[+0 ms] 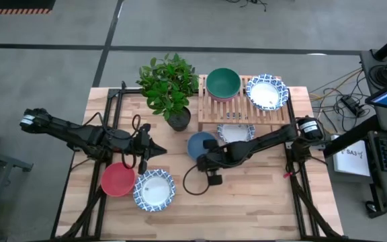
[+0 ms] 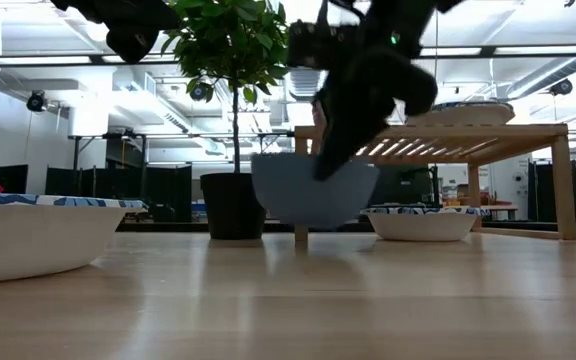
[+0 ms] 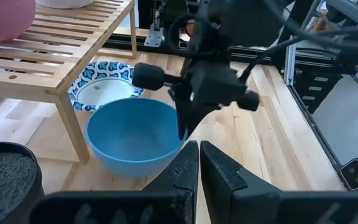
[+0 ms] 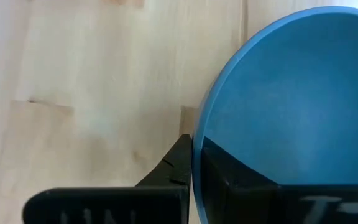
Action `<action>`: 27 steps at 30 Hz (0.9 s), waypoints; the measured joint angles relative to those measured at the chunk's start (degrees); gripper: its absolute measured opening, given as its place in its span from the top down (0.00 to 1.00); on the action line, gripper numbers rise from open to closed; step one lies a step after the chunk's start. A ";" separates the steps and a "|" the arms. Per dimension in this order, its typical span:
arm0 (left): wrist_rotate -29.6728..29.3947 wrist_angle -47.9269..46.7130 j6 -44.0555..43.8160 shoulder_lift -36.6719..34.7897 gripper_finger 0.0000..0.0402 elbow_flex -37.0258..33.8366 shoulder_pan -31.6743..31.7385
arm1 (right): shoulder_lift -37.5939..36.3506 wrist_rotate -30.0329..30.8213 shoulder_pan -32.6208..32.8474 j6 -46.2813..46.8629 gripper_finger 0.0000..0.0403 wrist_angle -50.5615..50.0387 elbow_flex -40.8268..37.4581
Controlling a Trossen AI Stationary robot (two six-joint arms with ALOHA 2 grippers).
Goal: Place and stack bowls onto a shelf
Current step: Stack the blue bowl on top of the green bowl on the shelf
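The table is pale wood with a smooth, slightly shiny top. The shelf is light wooden slats. The blue bowl looks smooth and matt. The right gripper looks like matt black plastic. The plant pot is dark and dull.

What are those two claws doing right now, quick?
Left gripper: shut, holding nothing, waiting above the table.
Right gripper: shut on the blue bowl, pinching its rim.

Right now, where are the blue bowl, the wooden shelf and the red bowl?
blue bowl (image 3: 129, 134): left wrist view, inner wall.
shelf (image 1: 215, 111): high view, bare front slats.
red bowl (image 1: 117, 180): high view, middle of its inside.
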 joint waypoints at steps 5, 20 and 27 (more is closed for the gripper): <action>-0.01 -0.03 0.92 0.00 1.00 0.00 0.02 | -0.04 0.30 0.62 -1.85 0.98 -5.77 5.66; 0.00 -0.06 2.60 0.00 1.00 0.00 0.01 | -0.11 5.63 1.16 -5.93 0.98 -29.11 26.31; 0.00 -0.06 3.06 0.00 1.00 0.00 0.02 | -0.11 13.47 1.03 -6.28 0.98 -41.97 37.85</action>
